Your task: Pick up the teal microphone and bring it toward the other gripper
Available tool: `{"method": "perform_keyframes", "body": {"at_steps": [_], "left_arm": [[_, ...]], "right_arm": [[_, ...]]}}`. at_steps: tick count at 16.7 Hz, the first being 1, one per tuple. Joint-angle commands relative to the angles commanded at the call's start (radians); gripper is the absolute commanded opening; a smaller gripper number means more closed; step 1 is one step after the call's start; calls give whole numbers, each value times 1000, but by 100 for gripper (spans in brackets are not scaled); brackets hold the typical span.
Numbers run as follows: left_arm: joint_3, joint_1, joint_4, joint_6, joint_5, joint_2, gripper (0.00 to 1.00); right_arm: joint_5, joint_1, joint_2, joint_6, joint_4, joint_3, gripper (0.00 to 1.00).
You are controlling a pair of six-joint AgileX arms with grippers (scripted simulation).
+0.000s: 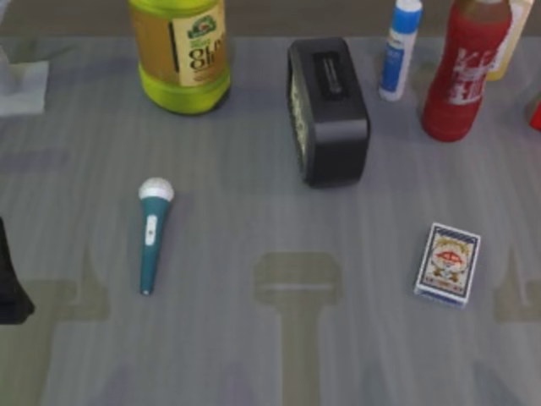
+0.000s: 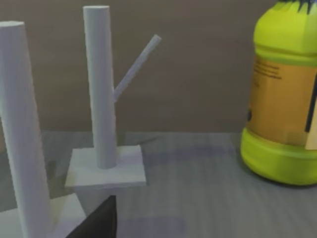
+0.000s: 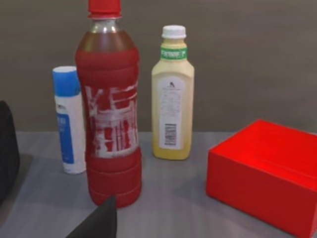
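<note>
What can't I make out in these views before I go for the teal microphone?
- Left gripper: top view's left edge cuts it off; whether it is open can't be told.
- Right gripper: outside the top view; its wrist view shows one dark fingertip.
- Teal microphone: only the top view shows it.
- Red box: cut by the right wrist view's edge.

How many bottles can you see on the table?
3. A yellow-green bottle at the far edge, left of the black box; a red bottle far right; a pale yellow bottle behind the red one. More may sit out of view.
</note>
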Motion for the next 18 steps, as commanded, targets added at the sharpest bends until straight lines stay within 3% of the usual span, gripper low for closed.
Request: {"method": "perform_keyframes", "body": {"at_steps": [4,8,18], "left_arm": [[25,-10,-23,-6,0,32,100],[166,-60,-148,-43,-4,223,100],[799,-249,-584,-229,-19,1169,100]], "right_arm": [[0,0,0,0,0,0,100],[0,0,0,0,0,0,100],[0,0,0,0,0,0,100]]}}
